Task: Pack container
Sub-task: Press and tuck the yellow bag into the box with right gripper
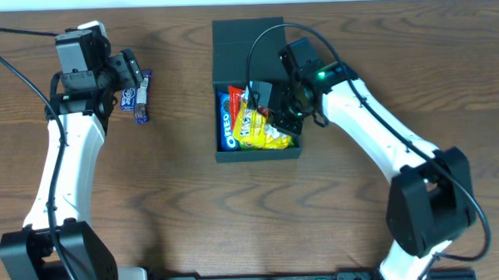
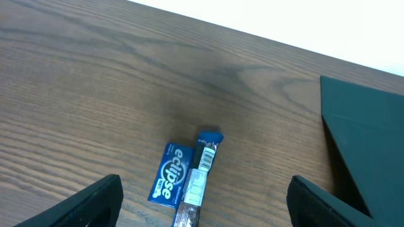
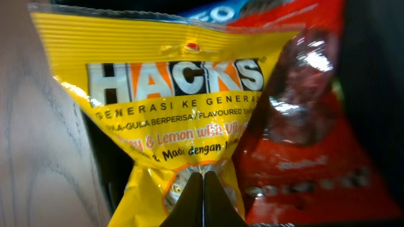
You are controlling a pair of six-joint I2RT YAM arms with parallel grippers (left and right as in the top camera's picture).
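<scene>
The container (image 1: 291, 151) is a dark box in the middle of the table, with its flap lid (image 1: 244, 44) open toward the back. Inside lie a blue Oreo packet (image 1: 226, 122), a red packet (image 1: 235, 95) and a yellow Hacks bag (image 1: 266, 135). My right gripper (image 1: 273, 106) is inside the box and shut on the edge of the Hacks bag (image 3: 170, 101), next to the red packet (image 3: 303, 139); its fingertips (image 3: 203, 195) are pressed together. My left gripper (image 2: 208, 214) is open above a blue Eclipse mints pack (image 2: 170, 181) and a dark snack bar (image 2: 201, 180) on the table.
The mints and bar (image 1: 140, 98) lie left of the box, under my left gripper (image 1: 135, 73). The box's dark lid (image 2: 366, 145) shows at the right of the left wrist view. The table's back edge runs along the top.
</scene>
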